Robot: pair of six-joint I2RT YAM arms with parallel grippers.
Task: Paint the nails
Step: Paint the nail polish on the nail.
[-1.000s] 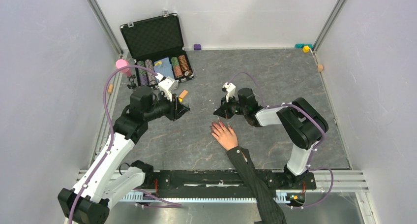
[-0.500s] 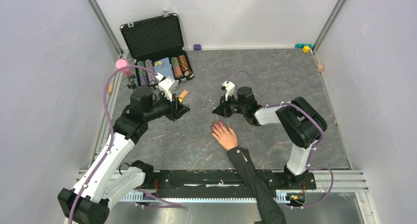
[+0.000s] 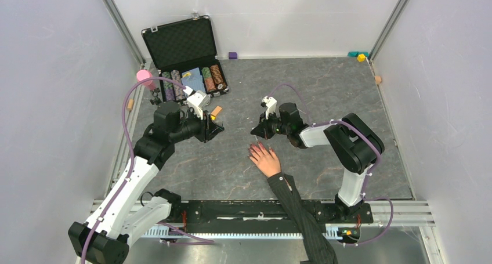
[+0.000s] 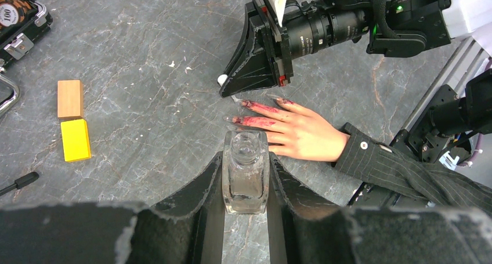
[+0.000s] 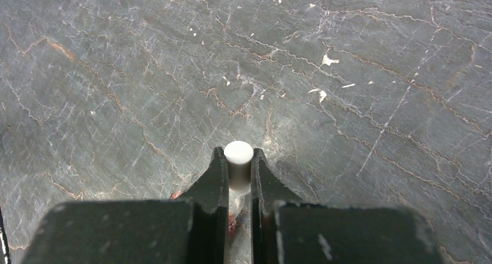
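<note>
A pale hand [image 3: 266,159] in a dark pinstriped sleeve lies flat on the grey mat, fingers pointing away. Its nails [image 4: 248,105] are reddish-pink, and red is smeared along the fingers. My left gripper [image 4: 246,156] is shut on a clear, uncapped bottle [image 4: 246,177], held left of the hand [image 4: 307,135]. My right gripper [image 5: 238,155] is shut on a white cap [image 5: 238,157]. It hovers just beyond the fingertips in the top view [image 3: 256,130]. A bit of red shows below its fingers. The brush itself is hidden.
An open black case [image 3: 181,43] with poker chips stands at the back left. A wooden block [image 4: 70,98] and a yellow block [image 4: 76,139] lie near my left gripper [image 3: 217,128]. A pink object [image 3: 143,76] and small coloured cubes [image 3: 361,56] sit by the walls.
My right gripper has edged slightly left above the fingertips. The left arm, the bottle and the hand have not moved.
</note>
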